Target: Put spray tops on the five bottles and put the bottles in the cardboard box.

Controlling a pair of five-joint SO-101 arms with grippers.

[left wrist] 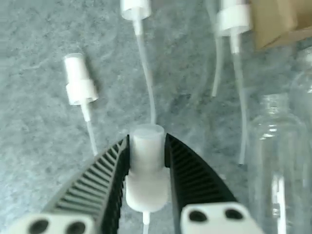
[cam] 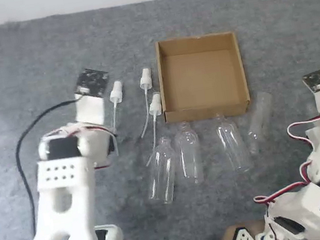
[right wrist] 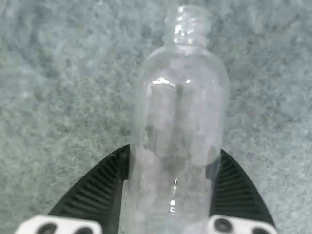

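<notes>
My left gripper pinches a smooth white plastic spray top; right gripper straddles a clear threaded plastic bottle. At twelve o'clock, square brown cardboard box.

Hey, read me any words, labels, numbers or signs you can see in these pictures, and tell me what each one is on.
No text can be read anywhere.
The cardboard box is plain, the clear bottles bear no labels, and the white spray tops are unmarked.
The small circuit boards on the arms carry specks too small to read.
</notes>
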